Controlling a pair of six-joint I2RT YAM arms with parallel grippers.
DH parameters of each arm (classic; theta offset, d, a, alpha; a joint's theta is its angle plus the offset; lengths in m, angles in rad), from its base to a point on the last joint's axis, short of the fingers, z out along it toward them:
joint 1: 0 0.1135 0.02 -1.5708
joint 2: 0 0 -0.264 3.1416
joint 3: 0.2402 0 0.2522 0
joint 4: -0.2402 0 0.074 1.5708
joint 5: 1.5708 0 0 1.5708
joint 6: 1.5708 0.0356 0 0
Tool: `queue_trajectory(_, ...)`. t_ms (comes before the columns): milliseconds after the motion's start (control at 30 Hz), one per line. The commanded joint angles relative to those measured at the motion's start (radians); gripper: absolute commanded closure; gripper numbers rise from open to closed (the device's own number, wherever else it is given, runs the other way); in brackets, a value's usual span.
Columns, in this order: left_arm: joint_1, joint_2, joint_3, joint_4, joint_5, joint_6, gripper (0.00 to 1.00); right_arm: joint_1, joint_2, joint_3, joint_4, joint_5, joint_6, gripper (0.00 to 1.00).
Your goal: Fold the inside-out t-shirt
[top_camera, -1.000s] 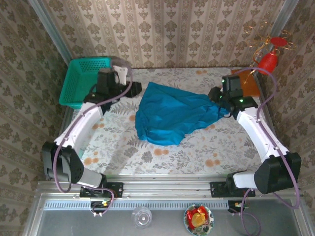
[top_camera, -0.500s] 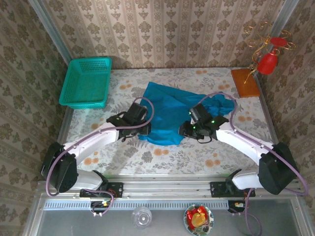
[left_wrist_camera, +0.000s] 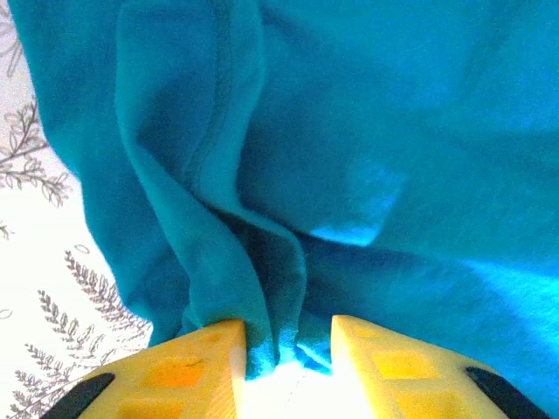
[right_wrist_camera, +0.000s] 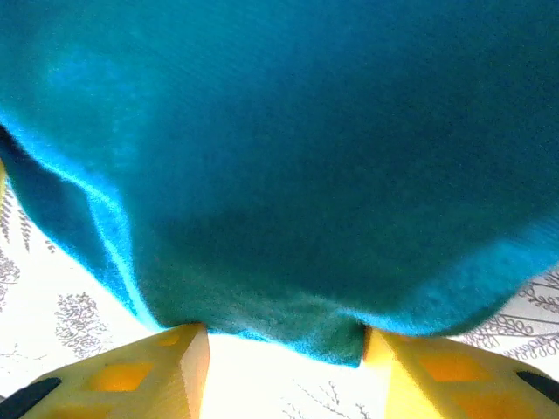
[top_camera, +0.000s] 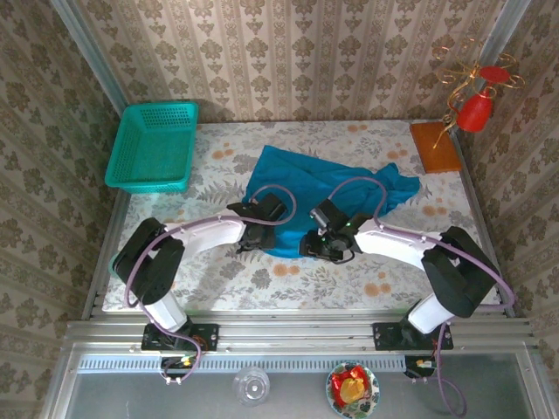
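T-shirt (top_camera: 306,188) crumpled, long axis left-right; left pincer (left_wrist_camera: 283,339) grasping it, right pincer (right_wrist_camera: 284,336) released.

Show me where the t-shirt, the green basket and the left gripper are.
t-shirt (top_camera: 306,179): top view, middle of the cloth.
green basket (top_camera: 155,153): top view, its bare floor.
left gripper (left_wrist_camera: 286,336): left wrist view, between the fingertips.
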Motion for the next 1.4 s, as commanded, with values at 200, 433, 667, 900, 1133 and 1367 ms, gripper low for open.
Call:
queue_trajectory(200,0.000,0.066,0.105,-0.081,-0.085,0.032,0.69,0.017,0.036,0.009,-0.001,0.076,0.027,0.60)
queue_trajectory(433,0.002,0.113,0.112,-0.076,-0.059,0.050,0.71,0.018,0.040,0.014,-0.007,0.088,0.031,0.63)
queue_trajectory(667,0.000,0.144,0.111,-0.094,-0.077,0.054,0.71,0.018,0.043,0.011,-0.010,0.105,0.037,0.68)
queue_trajectory(900,0.021,0.144,0.091,-0.099,-0.085,0.076,0.78,0.018,0.006,0.016,-0.050,0.165,0.027,0.85)
queue_trajectory(1133,0.083,0.032,0.017,-0.046,-0.053,0.091,0.94,-0.023,-0.107,0.037,-0.148,0.254,-0.027,1.00)
queue_trajectory(1367,0.158,-0.214,-0.045,0.069,0.077,0.154,1.00,-0.153,-0.290,0.080,-0.271,0.281,-0.100,1.00)
